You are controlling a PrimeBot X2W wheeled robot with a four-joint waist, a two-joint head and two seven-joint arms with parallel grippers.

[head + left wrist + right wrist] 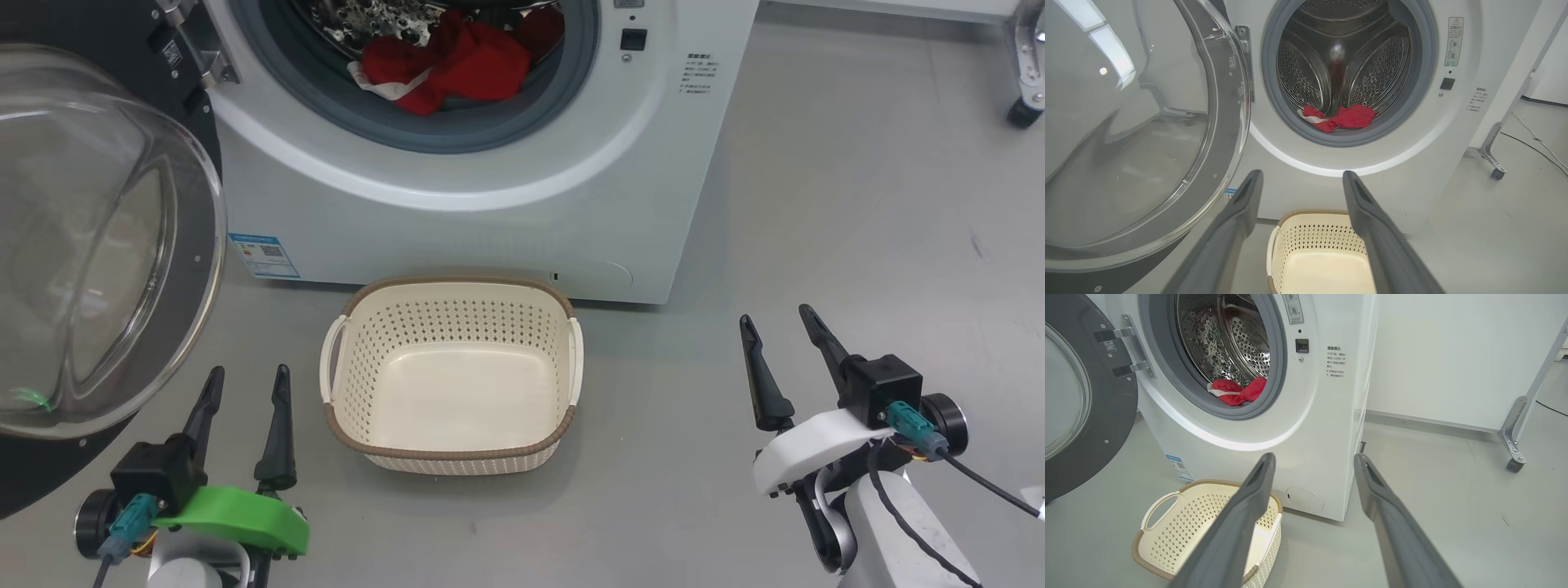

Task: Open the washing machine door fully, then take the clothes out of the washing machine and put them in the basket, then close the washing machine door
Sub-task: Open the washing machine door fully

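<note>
Washing machine faces me, its door standing wide open on my left. The basket sits on the floor just before it, red clothes lie in the drum. I see the left end effector and right end effector both spread apart.

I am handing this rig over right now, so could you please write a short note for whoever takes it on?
Grippers: left gripper open, empty, low left of the basket; right gripper open, empty, to its right.
Things: washing machine door swung wide open; red clothes lie at the drum's front inside the washing machine; basket empty on the floor before it.
Done: door opened. Left: clothes into basket, close door.
</note>
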